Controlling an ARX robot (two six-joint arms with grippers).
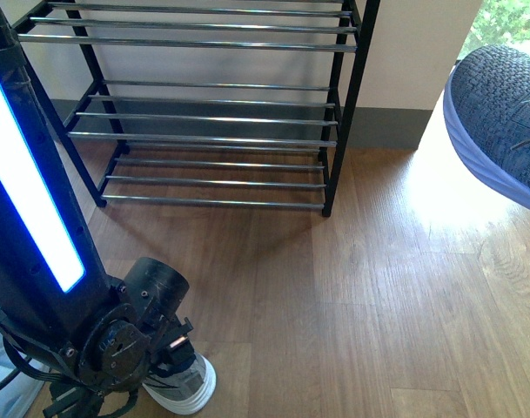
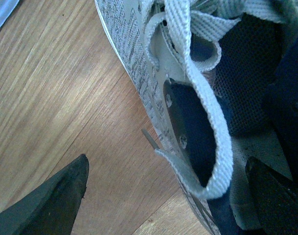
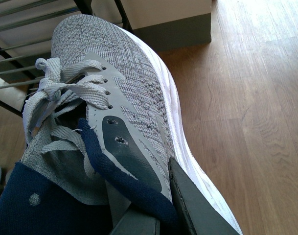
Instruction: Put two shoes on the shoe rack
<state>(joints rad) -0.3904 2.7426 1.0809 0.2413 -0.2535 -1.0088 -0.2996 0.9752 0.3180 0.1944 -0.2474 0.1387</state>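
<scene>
Left gripper [image 2: 167, 164] is low over the floor sneaker [image 2: 139, 73], jaws spread wide. One of the fingers [image 2: 60, 196] sits outside the shoe over bare floor [image 1: 378, 287], clear of the knit side. The other is on the far side of the sidewall, at the navy collar opening. The sneaker's lace-side wall runs between the two fingers and nothing is clamped. In the front view this grey sneaker rests on the floor directly under the gripper, with only its white-soled end sticking out from beneath the wrist. A pale blue patch [image 2: 2, 12] shows at the edge of the left wrist view, past the shoe's toe end; too little shows to tell what it is.

Right gripper [image 3: 153, 196] is pressed together on the lifted sneaker [image 3: 129, 98], pinching its side at the navy collar, one finger outside the knit and one inside the opening. The toe points away from the gripper. The front view shows this shoe in the air, off the floor.

Shoe rack [image 1: 204, 138] stands ahead of both grippers, beyond the lifted sneaker's toe and well apart from the left gripper. Its visible chrome tiers are bare.
</scene>
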